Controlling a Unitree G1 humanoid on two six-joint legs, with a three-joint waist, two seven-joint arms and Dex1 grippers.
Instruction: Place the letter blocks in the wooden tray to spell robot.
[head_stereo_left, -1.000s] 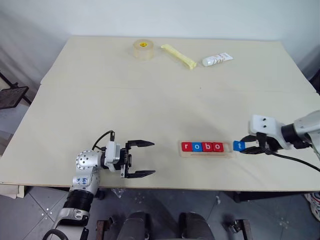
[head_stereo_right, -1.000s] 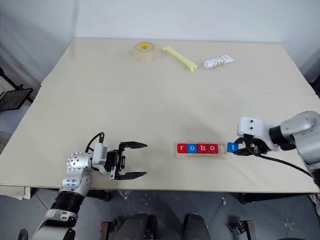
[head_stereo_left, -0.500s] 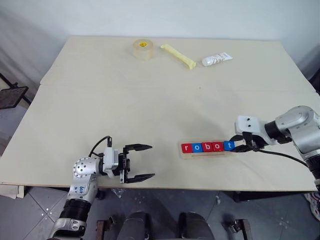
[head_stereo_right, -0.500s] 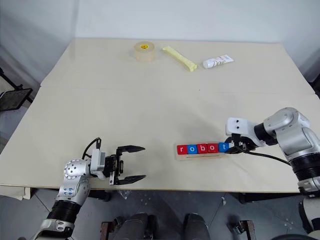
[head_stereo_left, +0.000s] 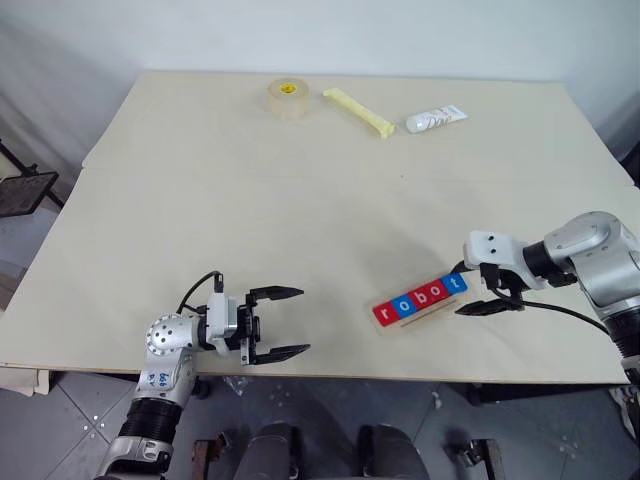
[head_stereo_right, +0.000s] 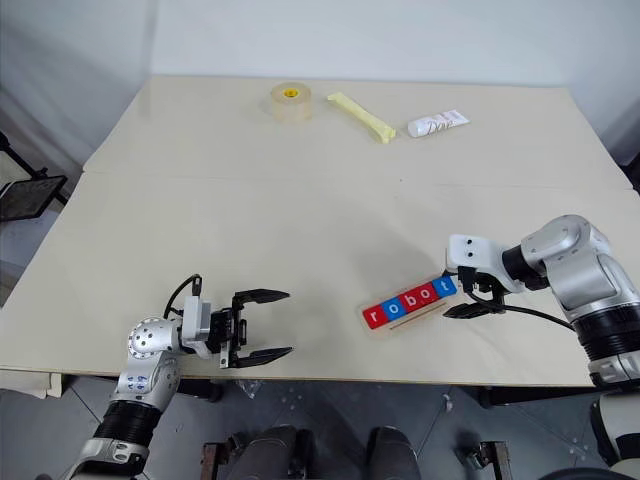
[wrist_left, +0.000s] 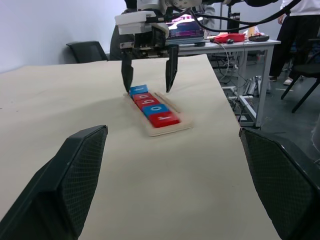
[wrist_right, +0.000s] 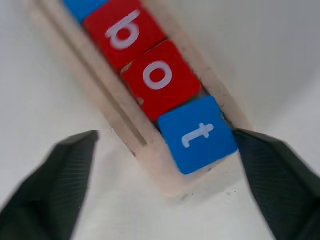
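We see all five letter blocks (head_stereo_left: 421, 297) seated in the wooden tray (head_stereo_left: 435, 312), at 5 o'clock on the tabletop (head_stereo_left: 330, 190). Right claw (head_stereo_left: 478, 292) spread, straddling the t end; left claw (head_stereo_left: 283, 322) spread, empty. Risk: a withdrawing finger clips the tray and skews it.

Five letter blocks (head_stereo_left: 420, 298) lie in a row at the lower right of the head view: three red and two blue, reading r, o, b, o, t. They sit in one wooden tray (head_stereo_left: 446, 307), which lies at a slant. Along the upper edge of the one table (head_stereo_left: 300, 220) there are three single items: one roll of tape (head_stereo_left: 285, 98) at upper centre, one pale yellow stick (head_stereo_left: 357, 112) beside it, and one white tube (head_stereo_left: 435, 119) further right. Two grippers are in view, the left gripper (head_stereo_left: 280, 322) at lower left and the right gripper (head_stereo_left: 483, 288) at right.
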